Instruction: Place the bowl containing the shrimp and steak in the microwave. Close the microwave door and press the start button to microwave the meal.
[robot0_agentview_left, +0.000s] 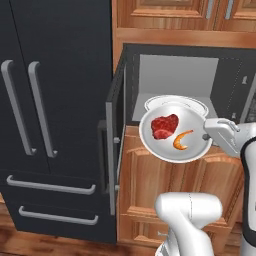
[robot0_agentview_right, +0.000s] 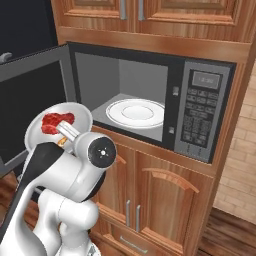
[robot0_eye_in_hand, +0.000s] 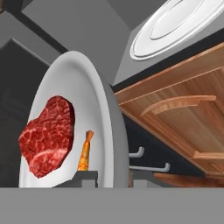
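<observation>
The dark two-finger claw (robot0_eye_in_hand: 113, 178) is clenched on the near rim of the shallow, glossy white-grey bowl (robot0_agentview_left: 192, 149), one finger on each side of its thin edge, holding it in the air just in front of the open grey stainless microwave (robot0_agentview_right: 202, 107). A rim pinch on a smooth glazed dish looks slippery, and the bowl, stiff and breakable, would likely lever about that single hold, so it wants to be kept level. Inside it lie the raw red lobed steak (robot0_agentview_left: 164, 126), marbled and soft, and beside it the small curved orange shrimp (robot0_agentview_left: 181, 140); both are loose and could slide. Beyond, a round white turntable plate (robot0_agentview_right: 135, 113) lies flat on the light grey floor inside. The dark-glass microwave door (robot0_agentview_right: 31, 107) stands swung out to the left, among warm wooden cabinets (robot0_agentview_right: 165, 200).
</observation>
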